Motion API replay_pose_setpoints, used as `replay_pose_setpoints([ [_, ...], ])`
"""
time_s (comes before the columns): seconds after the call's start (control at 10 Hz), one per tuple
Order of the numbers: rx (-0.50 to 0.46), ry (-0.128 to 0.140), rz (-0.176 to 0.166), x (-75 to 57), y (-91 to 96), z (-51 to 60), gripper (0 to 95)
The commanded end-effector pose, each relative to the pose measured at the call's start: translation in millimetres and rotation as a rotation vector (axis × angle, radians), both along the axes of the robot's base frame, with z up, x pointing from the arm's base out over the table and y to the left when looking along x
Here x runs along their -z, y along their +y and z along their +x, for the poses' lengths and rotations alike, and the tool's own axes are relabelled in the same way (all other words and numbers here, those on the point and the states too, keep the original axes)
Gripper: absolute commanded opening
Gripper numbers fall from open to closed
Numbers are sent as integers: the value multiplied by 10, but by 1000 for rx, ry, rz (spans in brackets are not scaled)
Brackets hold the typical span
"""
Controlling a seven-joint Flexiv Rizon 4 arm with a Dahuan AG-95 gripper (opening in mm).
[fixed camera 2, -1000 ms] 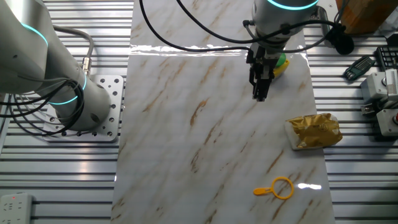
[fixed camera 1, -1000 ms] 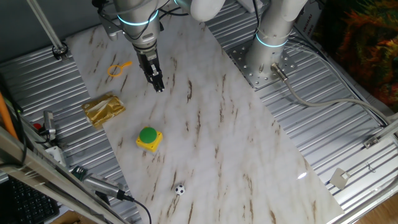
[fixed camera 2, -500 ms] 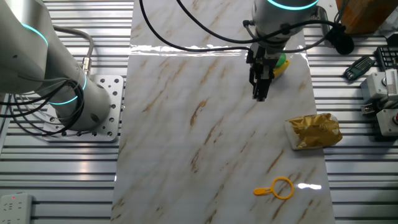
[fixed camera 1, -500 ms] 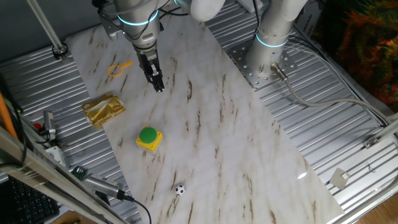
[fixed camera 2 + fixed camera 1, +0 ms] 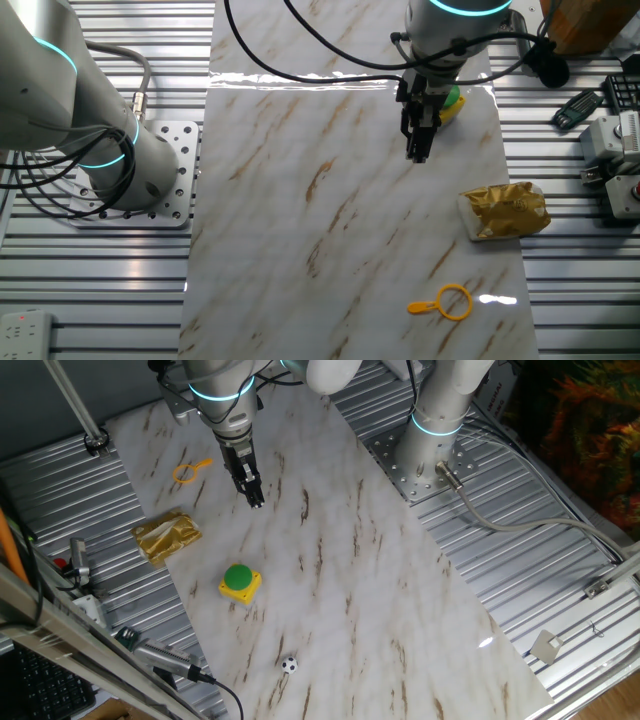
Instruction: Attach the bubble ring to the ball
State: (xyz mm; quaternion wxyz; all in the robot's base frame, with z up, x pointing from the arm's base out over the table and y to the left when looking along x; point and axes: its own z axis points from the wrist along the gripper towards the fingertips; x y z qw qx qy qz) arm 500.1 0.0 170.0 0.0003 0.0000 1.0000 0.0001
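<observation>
The bubble ring point(image 5: 190, 470) is a thin yellow-orange loop with a short handle, lying flat near the far left of the marble board; it also shows in the other fixed view point(image 5: 446, 302). The ball point(image 5: 289, 664), tiny, white with black patches, rests near the board's front edge; it is out of sight in the other fixed view. My gripper point(image 5: 256, 501) hangs over the board to the right of the ring, apart from it, fingers together and empty. It also shows in the other fixed view point(image 5: 417, 155).
A yellow box with a green round button point(image 5: 240, 582) stands mid-board between gripper and ball. A crumpled gold packet point(image 5: 167, 535) lies at the board's left edge. A second arm's base point(image 5: 433, 450) is bolted at the right. Tools and cables lie along the left rails.
</observation>
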Motion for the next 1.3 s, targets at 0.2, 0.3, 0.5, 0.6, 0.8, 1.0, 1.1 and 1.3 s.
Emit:
replay_pose_setpoints([
  [0.2,-27,-27,41,-8,2,-5,0],
  [0.3,-23,-26,47,-21,0,-11,0],
  [0.5,-23,-21,44,-26,-4,-14,0],
  [0.6,-21,-20,44,-26,-4,-14,0],
  [0.8,-19,-21,34,-26,-4,-14,0],
  [1.0,-15,-22,32,-26,-4,-14,0],
  [1.1,-13,-22,30,-26,-4,-14,0],
  [1.3,-11,-22,27,-26,-4,-14,0],
])
